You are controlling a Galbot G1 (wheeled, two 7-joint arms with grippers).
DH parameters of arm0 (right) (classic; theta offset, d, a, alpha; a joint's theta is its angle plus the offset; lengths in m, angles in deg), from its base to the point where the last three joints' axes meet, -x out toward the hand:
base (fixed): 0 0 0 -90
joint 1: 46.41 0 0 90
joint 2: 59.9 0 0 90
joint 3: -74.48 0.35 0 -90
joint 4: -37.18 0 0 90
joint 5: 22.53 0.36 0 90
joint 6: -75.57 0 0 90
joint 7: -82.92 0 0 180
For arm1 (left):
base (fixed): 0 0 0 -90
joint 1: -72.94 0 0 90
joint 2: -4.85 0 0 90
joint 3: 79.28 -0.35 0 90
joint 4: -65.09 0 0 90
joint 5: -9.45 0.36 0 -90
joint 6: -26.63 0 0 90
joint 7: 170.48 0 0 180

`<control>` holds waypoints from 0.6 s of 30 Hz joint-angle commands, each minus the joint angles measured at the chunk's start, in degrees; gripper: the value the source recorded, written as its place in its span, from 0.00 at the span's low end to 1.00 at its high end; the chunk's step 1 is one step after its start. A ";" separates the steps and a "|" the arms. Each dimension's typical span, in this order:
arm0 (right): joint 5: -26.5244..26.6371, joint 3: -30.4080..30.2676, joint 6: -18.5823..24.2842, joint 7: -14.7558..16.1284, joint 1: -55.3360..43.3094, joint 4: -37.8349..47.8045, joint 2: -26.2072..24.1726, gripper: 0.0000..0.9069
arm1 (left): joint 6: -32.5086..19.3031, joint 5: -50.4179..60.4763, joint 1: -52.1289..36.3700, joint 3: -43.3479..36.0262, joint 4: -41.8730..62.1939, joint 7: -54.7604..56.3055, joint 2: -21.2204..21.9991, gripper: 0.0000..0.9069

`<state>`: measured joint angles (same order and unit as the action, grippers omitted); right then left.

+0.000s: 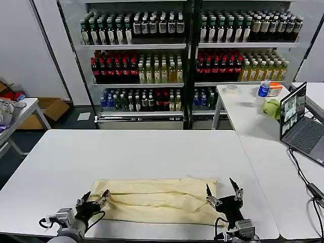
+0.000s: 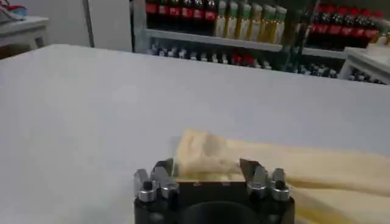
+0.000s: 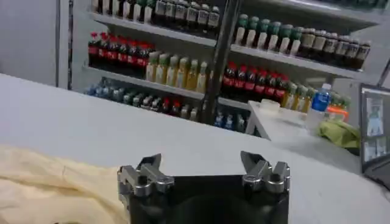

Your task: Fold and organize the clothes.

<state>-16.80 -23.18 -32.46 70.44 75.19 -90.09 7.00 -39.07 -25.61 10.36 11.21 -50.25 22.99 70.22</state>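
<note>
A cream T-shirt [image 1: 159,200] lies folded into a long band across the near part of the white bench [image 1: 126,152]. The left tool [image 1: 94,200] sits at the band's left end, fingers apart and holding nothing. The right tool [image 1: 223,195] sits at its right end, also spread open and empty.

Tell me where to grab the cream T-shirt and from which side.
Take the T-shirt by its two near corners, from the robot's side: it lies flat in a wide folded band, and the open left claw and right claw sit at its ends.
</note>
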 commanded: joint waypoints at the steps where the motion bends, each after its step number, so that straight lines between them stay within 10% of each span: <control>1: 1.99 0.34 -0.41 -0.23 -0.28 -0.37 -0.47 1.00 | -0.01 -0.45 0.29 -0.12 1.03 0.11 1.23 0.01; 18: 3.28 -0.06 -0.78 -0.46 -2.02 -0.17 -0.74 1.00 | 0.66 -6.86 -0.11 5.28 0.30 -0.52 -1.88 0.01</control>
<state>-14.10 -23.25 -33.20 70.02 73.48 -90.19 6.37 -38.48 -29.39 10.22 13.35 -49.94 22.59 70.30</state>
